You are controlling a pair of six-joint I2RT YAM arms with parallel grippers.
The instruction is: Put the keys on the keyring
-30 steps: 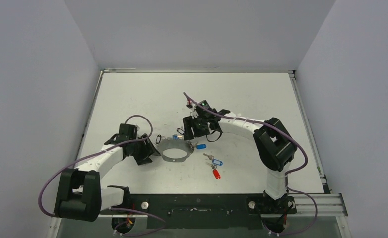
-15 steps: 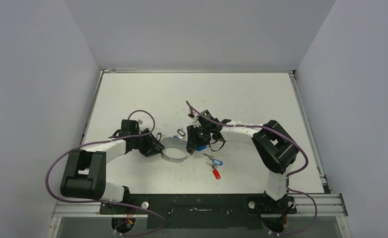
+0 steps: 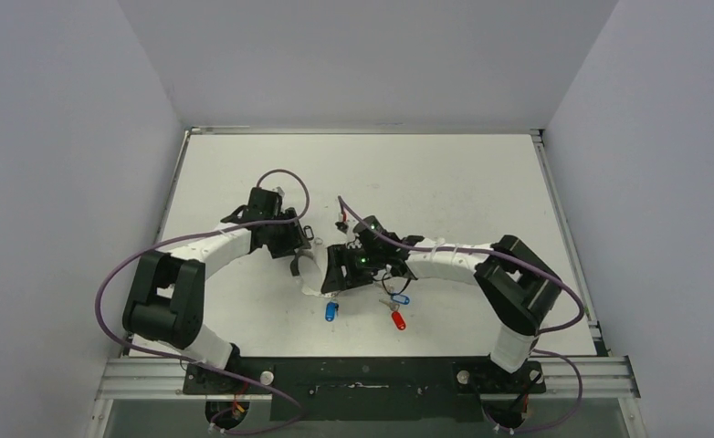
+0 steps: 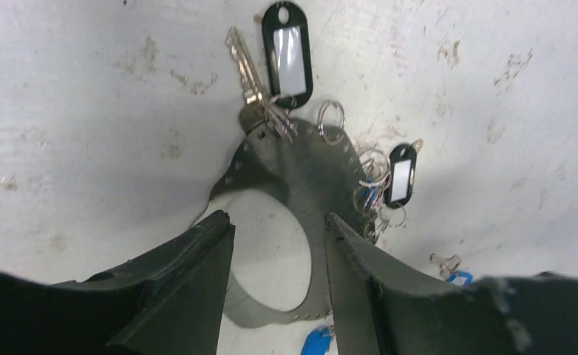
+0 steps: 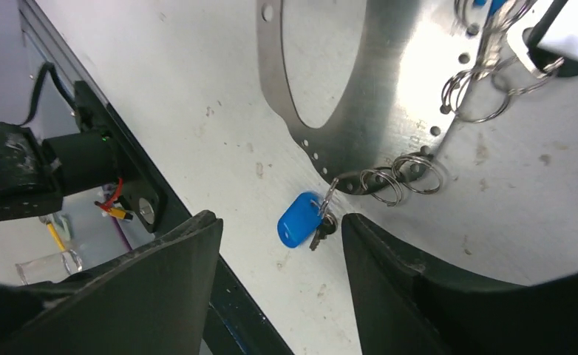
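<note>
Left gripper [image 4: 277, 229], jaws spread and empty, hangs over the far left side of the keyring [image 4: 312, 177]; closing there would pin the hoop steady. Right gripper [image 5: 280, 222], equally released, hovers at the keyring's edge, where a blue-tagged key [image 5: 297, 220] seems hooked on. Right of the keyring lie a light-blue-tagged key [image 3: 399, 297] and a red-tagged key [image 3: 398, 320], loose; pinch each by its tag.

Robot lab test cell, scuffed white table [image 3: 445, 173], plain enclosure walls [image 3: 61, 137], aluminium rail [image 3: 591, 374], purple cabling [image 3: 283, 171]
</note>
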